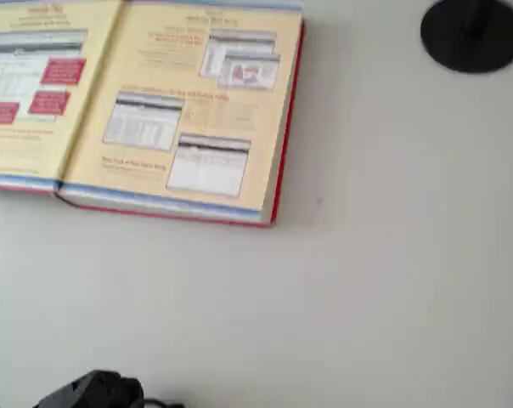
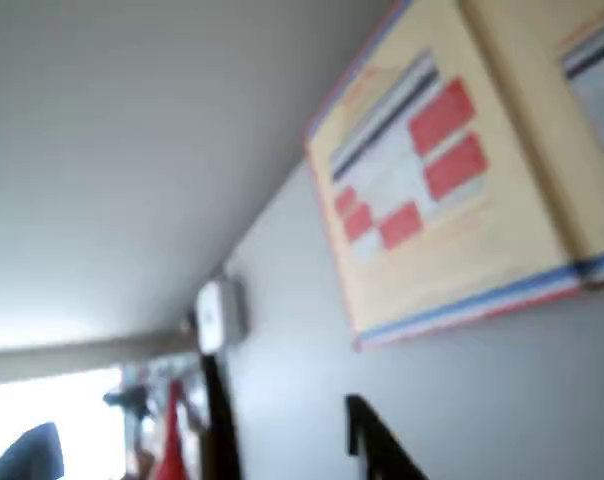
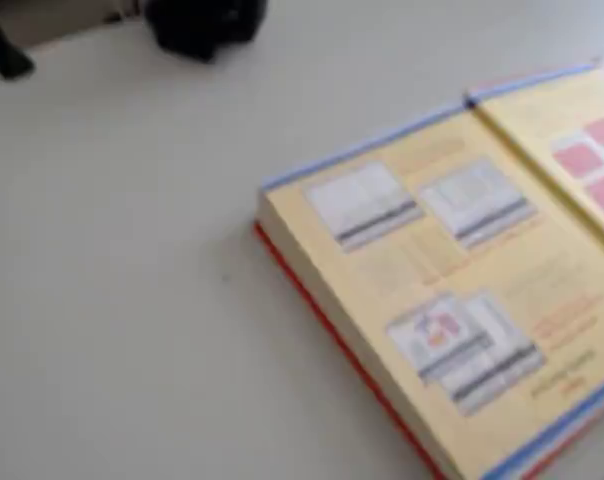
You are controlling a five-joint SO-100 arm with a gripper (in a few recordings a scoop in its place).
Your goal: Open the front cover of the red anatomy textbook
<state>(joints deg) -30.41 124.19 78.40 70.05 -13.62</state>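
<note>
Your book [image 1: 188, 110] lies open, cover [image 1: 27, 93] flat at left; I cannot tell the gripper's [image 2: 377, 445] opening. Swing back carelessly and you could nudge it shut.

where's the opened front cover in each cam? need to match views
Overhead view: front cover lies open at upper left.
Wrist view: upper right, tilted.
Fixed view: right edge, partly cut off.
Shared landmark: the red boxes printed on its inner side.
</note>
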